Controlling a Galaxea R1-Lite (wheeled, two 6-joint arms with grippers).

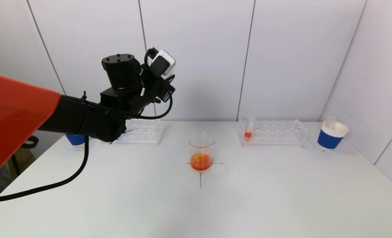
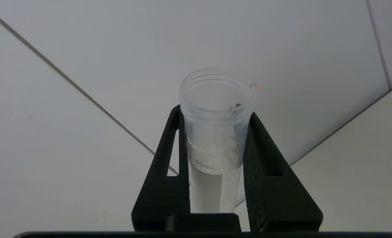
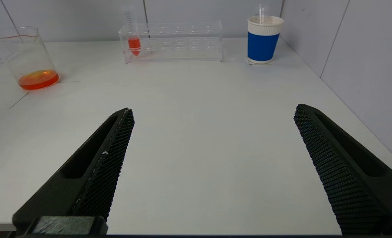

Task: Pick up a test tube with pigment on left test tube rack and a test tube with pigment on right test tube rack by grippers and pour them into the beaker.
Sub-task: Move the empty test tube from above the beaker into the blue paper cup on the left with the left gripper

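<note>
Overhead, the left gripper clamps a clear 50mL test tube between its 2 black fingers, the tube's open mouth pointing away from the wrist toward the pale wall panels. No pigment shows inside this tube apart from a small red speck at its rim. The head view shows that arm raised high above the table, over the left test tube rack, which sits below and partly behind the arm. A blue cup peeks out beneath the arm, just beside that rack.

Below the raised gripper and off to its right, the beaker stands on a cross mark at the table's middle, holding a shallow pool of orange-red liquid.

The right gripper hangs low over the table's near side with its jaws spread wide and nothing between them. Well ahead of it sits the right test tube rack, with 1 test tube of red pigment upright in the end slot nearest the beaker. Ahead and to the outer side of this gripper, a blue-and-white paper cup stands just beside the rack's far end, a thin clear rod sticking out of it.
</note>
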